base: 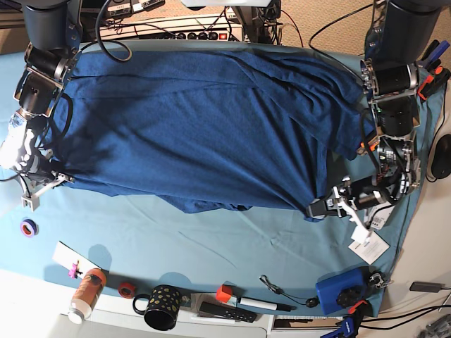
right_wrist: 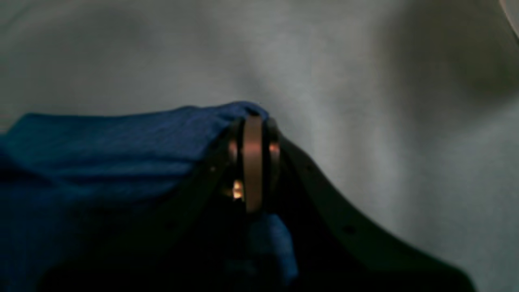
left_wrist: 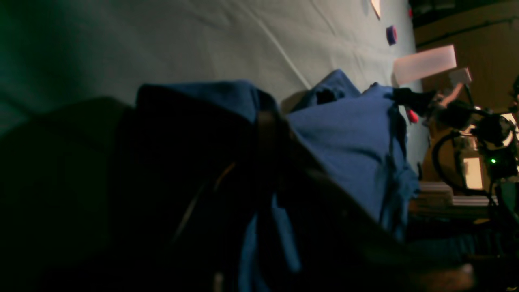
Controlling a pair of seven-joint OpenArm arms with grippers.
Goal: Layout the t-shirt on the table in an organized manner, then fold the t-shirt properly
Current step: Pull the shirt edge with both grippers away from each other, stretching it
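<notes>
I am pinching the limp, soft t-shirt [base: 204, 127] at its corners nearest the mug [base: 161, 305], left hand [base: 318, 208] and right hand [base: 60, 179] both clamped on fabric.

place: robotics lab | evidence: power strip [base: 169, 32], cables [base: 331, 21], cloth-covered table [base: 211, 246]

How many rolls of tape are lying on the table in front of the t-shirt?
2. A purple roll lies near the table's front left corner, and a small red roll lies by the black mug. Others may be hidden under the t-shirt.
</notes>
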